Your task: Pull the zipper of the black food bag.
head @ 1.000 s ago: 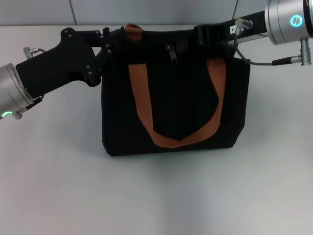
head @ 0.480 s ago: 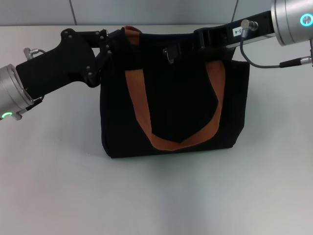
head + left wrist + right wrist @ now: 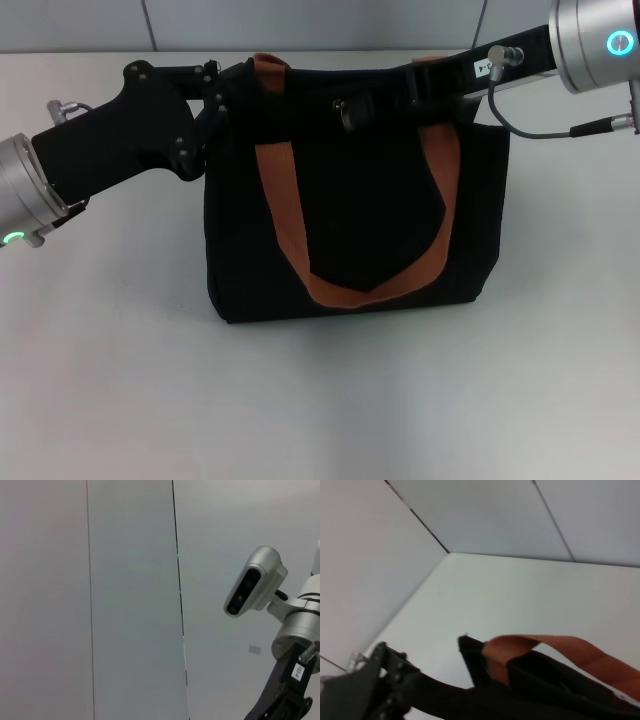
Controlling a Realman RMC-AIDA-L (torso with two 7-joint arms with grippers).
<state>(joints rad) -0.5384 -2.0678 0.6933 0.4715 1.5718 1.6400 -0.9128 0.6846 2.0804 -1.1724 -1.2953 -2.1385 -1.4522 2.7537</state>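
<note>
Bag (image 3: 355,230) on white table (image 3: 320,400).

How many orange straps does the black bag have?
2. One strap handle loops down the black food bag's front; the other strap handle peeks over its top edge, mostly hidden.

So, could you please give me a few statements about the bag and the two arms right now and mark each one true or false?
1. The black food bag stands upright on the white table. True.
2. The left end effector is at the bag's top corner on the robot's left. True.
3. The right end effector is parked far from the bag. False: it reaches along the bag's top edge, right at the zipper.
4. The bag's handles are blue. False: the strap handles are brown-orange.
5. The front handle stands straight up. False: it hangs down over the bag's front.
</note>
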